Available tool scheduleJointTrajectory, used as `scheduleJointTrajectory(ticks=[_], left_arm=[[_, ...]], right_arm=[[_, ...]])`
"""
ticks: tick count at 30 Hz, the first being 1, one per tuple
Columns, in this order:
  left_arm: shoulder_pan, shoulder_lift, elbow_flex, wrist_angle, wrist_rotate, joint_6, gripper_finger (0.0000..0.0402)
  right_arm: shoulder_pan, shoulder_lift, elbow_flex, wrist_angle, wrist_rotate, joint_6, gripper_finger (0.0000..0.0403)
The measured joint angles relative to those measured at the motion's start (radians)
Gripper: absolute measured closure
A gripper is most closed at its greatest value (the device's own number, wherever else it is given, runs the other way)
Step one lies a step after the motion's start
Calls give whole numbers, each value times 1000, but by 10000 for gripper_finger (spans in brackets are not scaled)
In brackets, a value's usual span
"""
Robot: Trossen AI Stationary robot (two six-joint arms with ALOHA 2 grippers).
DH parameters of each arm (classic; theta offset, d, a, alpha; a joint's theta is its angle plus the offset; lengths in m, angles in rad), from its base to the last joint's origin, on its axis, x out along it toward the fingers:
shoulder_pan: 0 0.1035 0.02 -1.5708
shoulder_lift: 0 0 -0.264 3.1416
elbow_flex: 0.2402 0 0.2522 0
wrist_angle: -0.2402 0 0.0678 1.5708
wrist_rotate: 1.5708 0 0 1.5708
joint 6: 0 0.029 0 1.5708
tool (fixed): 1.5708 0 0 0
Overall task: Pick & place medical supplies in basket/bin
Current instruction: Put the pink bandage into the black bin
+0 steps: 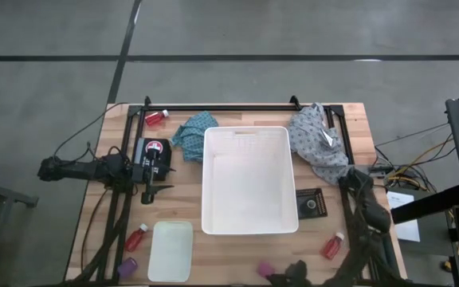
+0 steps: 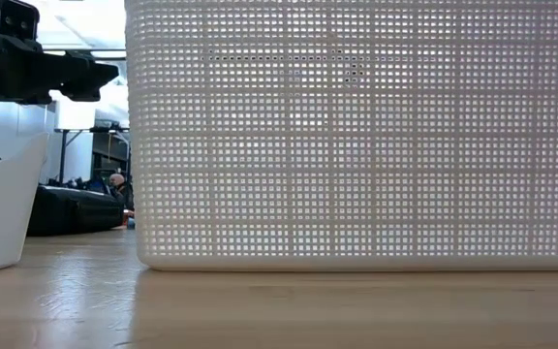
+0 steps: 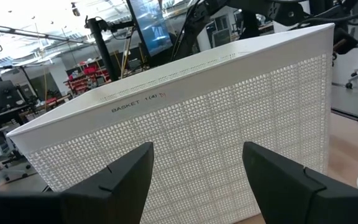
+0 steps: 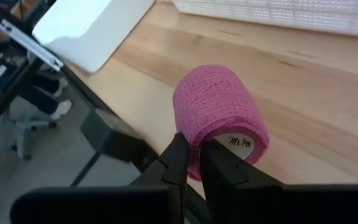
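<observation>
The right end effector [image 4: 191, 163], fingers pinched nearly together, grips the wall of a pink woven roll [image 4: 219, 118] held sideways just above the desk [image 4: 303, 87], its open core facing the camera.

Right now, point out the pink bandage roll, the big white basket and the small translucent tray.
Pink elastic bandage roll [image 4: 219, 112]: right wrist view, its curved outer wrap.
Large white perforated plastic basket [image 1: 249, 133]: high view, far rim.
Small shallow translucent-white tray [image 1: 170, 251]: high view, middle of its floor.

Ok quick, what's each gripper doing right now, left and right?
Left gripper: open, empty, facing the white basket.
Right gripper: shut on the pink roll at the table's front edge.
</observation>
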Motion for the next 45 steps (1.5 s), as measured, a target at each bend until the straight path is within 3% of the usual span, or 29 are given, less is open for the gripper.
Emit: scheduleJointTrajectory(ticks=[12, 22, 36, 45], left_arm=[[0, 0, 0, 0, 0, 0, 148], [0, 0, 0, 0, 0, 0, 149], [0, 0, 0, 0, 0, 0, 149], [0, 0, 0, 0, 0, 0, 149]], right_arm=[[107, -104, 0, -36, -18, -40, 376], [80, -246, 0, -76, -286, -44, 376], [89, -470, 0, -691, -362, 17, 376], [32, -614, -141, -690, -540, -211, 376]])
